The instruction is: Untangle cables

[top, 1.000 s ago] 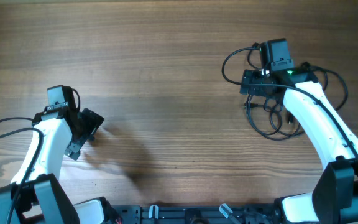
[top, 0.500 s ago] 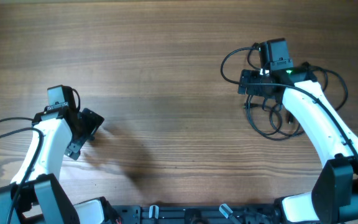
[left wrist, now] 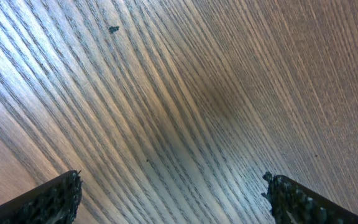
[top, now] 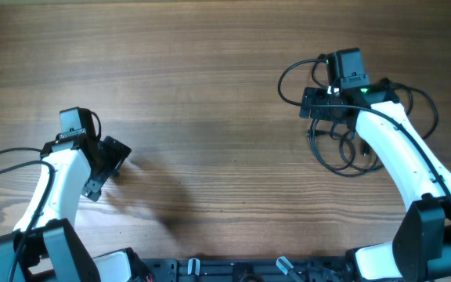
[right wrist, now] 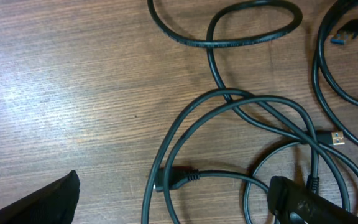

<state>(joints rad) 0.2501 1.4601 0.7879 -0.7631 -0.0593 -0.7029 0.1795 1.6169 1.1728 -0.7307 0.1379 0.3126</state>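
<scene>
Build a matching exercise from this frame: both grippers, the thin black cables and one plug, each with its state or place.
1 left black two-finger gripper
2 right black two-finger gripper
3 thin black cables
4 gold-tipped plug

A overlapping loops
B open over bare brown wooden table
C open above the cables
D beside a crossing of cords

Pairs: 1-B; 2-C; 3-A; 4-D

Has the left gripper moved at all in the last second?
No. The left gripper sits at the same place against the table grain in the overhead view, jaws open.
</scene>
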